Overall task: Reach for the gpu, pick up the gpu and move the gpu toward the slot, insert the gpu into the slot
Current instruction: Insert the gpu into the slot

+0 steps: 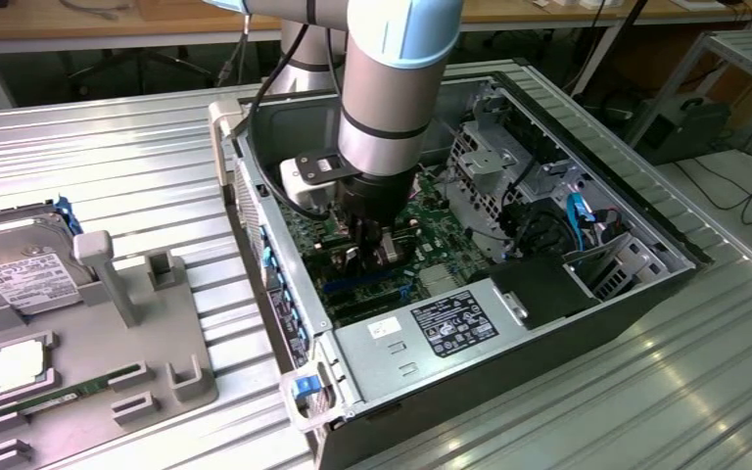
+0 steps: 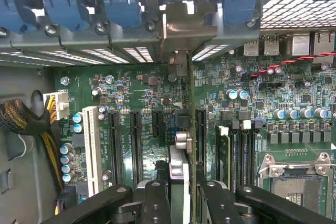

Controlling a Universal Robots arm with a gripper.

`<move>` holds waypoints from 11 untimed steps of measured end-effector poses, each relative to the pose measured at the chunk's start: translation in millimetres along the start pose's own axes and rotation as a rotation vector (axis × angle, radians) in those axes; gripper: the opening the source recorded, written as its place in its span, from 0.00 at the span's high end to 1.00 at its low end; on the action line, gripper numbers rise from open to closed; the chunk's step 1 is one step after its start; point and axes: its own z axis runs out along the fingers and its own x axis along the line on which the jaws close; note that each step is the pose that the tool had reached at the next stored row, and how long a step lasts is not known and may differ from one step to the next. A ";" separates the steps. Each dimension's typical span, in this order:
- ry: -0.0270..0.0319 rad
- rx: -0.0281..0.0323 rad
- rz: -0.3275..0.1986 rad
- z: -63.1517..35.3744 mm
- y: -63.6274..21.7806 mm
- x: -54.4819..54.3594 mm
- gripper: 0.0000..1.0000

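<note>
In the wrist view the gpu (image 2: 182, 145) is seen edge-on, standing upright over the green motherboard (image 2: 147, 85). My gripper (image 2: 184, 200) is shut on it, one black finger (image 2: 155, 203) on each side. The gpu's silver end bracket (image 2: 181, 27) sits against the case's rear wall between the blue clips. Just a sliver of the blue slot (image 2: 170, 129) shows beside the card, the rest is hidden under it. In the exterior view my gripper (image 1: 373, 250) reaches down inside the open computer case (image 1: 611, 211), low over the board.
Black expansion slots (image 2: 135, 140) and a white one (image 2: 92, 148) flank the card, with memory slots (image 2: 239, 153) and the processor socket (image 2: 296, 179) on the other side. Outside the case, a grey fixture (image 1: 154, 362) carries a hard drive (image 1: 23, 269) and a memory stick (image 1: 63, 397).
</note>
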 end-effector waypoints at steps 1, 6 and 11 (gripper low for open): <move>0.0000 0.0000 0.000 0.0 0.0 0.0 0.72; 0.0000 0.0000 0.000 0.0 0.0 0.0 0.72; -0.0001 0.0000 0.000 0.0 0.0 0.0 0.72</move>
